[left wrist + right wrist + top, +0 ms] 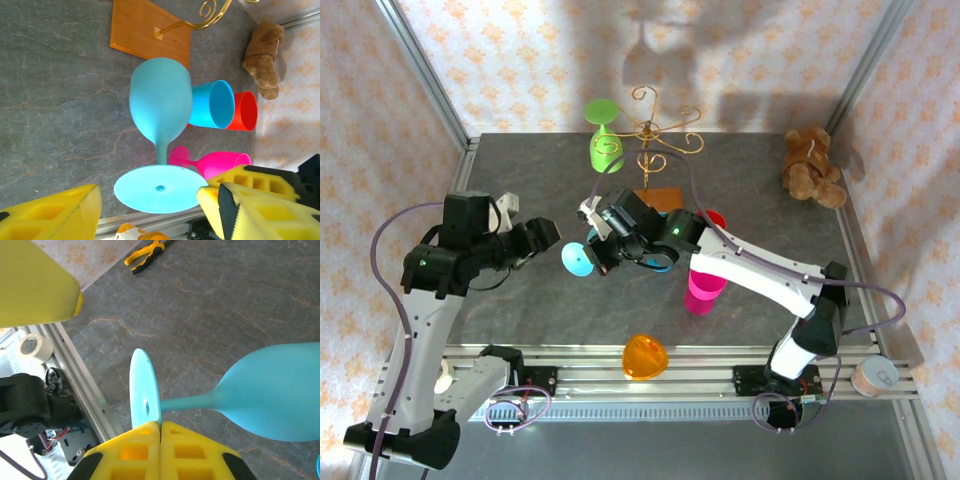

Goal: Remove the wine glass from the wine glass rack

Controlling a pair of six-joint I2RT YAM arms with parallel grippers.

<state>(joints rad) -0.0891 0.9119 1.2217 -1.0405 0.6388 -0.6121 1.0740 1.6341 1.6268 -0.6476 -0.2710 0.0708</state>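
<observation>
The right tool (160,426) pinched the thin round foot of the smooth turquoise wine glass (272,400) at lower centre; the left tool (152,199) gaped.

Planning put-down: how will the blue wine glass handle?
Probably light: the right gripper holds the blue wine glass sideways by its foot rim. Laid down, the round bowl likely rolls; upright, its thin stem suggests easy tipping.

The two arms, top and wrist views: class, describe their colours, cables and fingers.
Left arm and right arm have white links, black joints and small green lights. A lilac cable loops along each. The fingers are yellow blocks with square recesses.
</observation>
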